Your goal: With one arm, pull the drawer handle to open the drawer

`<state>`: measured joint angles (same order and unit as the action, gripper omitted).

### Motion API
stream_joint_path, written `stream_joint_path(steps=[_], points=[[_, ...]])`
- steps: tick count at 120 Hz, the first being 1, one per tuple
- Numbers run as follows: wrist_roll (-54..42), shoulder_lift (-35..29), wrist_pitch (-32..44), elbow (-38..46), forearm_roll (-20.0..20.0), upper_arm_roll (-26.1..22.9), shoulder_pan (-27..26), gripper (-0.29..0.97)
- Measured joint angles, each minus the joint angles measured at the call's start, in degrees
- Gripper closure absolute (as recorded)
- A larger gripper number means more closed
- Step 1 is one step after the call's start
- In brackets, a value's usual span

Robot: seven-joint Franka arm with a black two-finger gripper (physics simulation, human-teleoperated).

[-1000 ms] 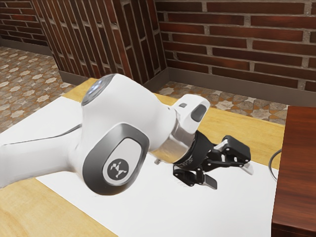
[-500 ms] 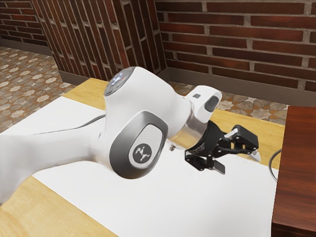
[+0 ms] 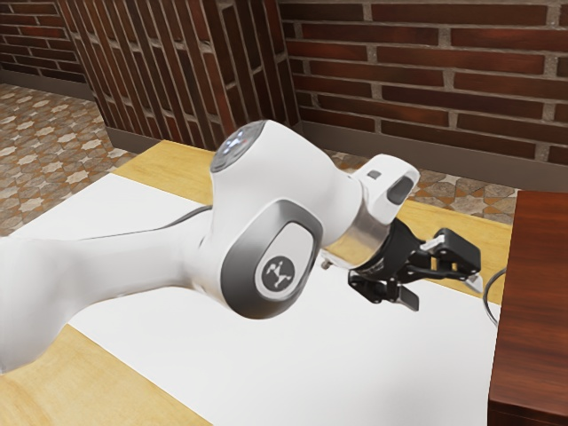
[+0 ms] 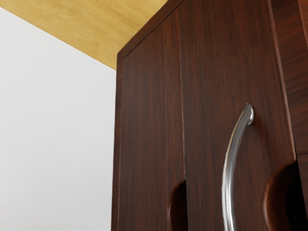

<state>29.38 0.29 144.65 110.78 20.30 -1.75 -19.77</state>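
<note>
One white mat [image 3: 293, 373] covers a wooden table [image 3: 98, 390], with brick walls [image 3: 426, 71] and patterned floor tiles [image 3: 44, 133] around it. One dark cabinet [image 3: 532, 311] stands at the exterior view's right, and its one curved metal handle [image 4: 233, 163] faces me. My claw [image 3: 444, 291] gapes open, near the handle but apart from it.
</note>
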Motion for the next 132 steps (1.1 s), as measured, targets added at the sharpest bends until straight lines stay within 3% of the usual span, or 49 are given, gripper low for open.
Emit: stream_joint_path(steps=[75,107,132], points=[[-2.33,3.79,0.01,-3.36,0.09,-0.7,0.26,0.02],[-2.74,3.7,0.01,-3.09,-0.01,-1.19,0.51,0.21],[-2.97,3.67,0.01,-2.99,-0.24,-1.96,0.15,0.29]])
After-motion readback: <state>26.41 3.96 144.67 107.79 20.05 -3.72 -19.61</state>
